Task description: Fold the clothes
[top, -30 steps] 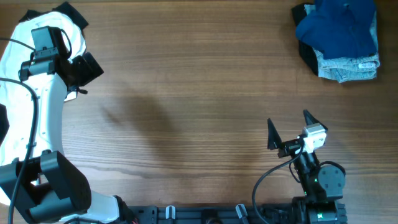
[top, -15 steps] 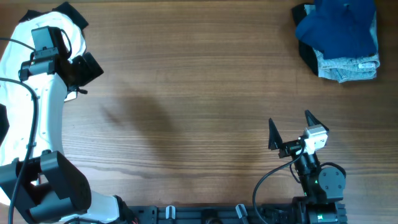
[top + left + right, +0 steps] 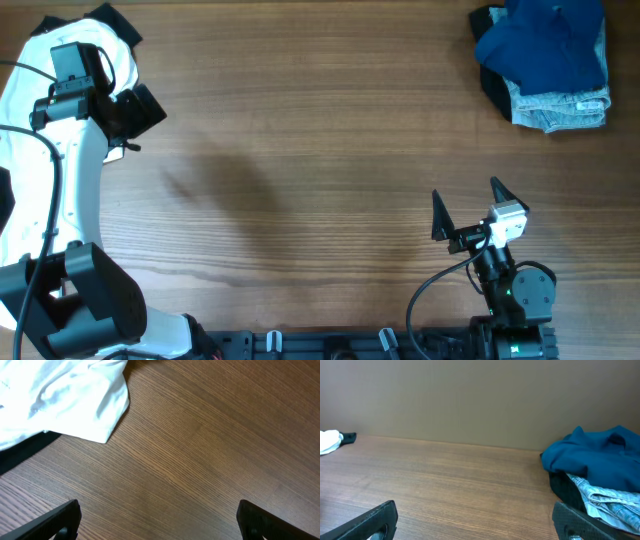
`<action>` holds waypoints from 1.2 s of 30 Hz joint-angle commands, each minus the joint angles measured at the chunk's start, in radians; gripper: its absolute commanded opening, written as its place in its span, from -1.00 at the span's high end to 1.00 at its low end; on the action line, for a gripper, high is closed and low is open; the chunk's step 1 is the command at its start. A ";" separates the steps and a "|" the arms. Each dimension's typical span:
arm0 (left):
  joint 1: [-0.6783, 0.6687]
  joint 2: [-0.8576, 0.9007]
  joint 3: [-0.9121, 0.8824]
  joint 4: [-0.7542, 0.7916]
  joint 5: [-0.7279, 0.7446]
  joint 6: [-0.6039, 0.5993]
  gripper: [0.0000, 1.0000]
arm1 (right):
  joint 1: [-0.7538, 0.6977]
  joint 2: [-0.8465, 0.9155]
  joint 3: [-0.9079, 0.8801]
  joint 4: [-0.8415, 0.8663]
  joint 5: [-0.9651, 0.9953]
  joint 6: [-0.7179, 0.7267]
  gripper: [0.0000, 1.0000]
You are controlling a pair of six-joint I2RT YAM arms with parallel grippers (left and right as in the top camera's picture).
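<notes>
Movement since the earlier frames: no garment has shifted; the right claw (image 3: 462, 190) has moved only very slightly, and the left arm is unchanged.

Item 1. Brown wood-grain tabletop (image 3: 300, 130), bare across its middle.

Item 2. Large plain dark-blue shirt (image 3: 545, 45), crumpled, at the far right corner of the tabletop. It lies on top of item 3.

Item 3. Pale-blue denim jeans (image 3: 560, 105), roughly folded, showing below the shirt on the side toward the near edge. A strip of black material (image 3: 495, 90) shows along the pile's left side.

Item 4. Large white soft garment (image 3: 65, 400), bunched at the far left corner, one rounded lobe resting on the wood. A strip of black fabric (image 3: 20, 452) shows beneath its edge.

Item 5. Left claw (image 3: 157, 507), fingers spread wide, above bare wood just beside the white garment, touching nothing.

Item 6. Right claw, fingers spread wide, empty, near the near edge toward the right, well apart from the blue pile.
</notes>
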 commanded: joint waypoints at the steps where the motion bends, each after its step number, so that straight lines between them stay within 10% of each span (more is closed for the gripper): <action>1: 0.003 0.013 0.016 -0.002 0.008 -0.005 -1.00 | 0.003 -0.012 -0.001 0.000 0.014 -0.016 -0.99; 10: -0.038 -0.169 -0.122 0.262 0.099 0.056 -1.00 | 0.003 -0.012 -0.001 0.000 0.014 -0.016 -0.99; 22: -0.049 -0.760 -0.787 0.729 0.113 0.108 -1.00 | 0.003 -0.012 -0.001 0.000 0.014 -0.016 -0.99; 36: -0.049 -1.345 -1.233 0.883 0.113 0.108 -1.00 | 0.003 -0.012 -0.001 0.000 0.014 -0.016 -1.00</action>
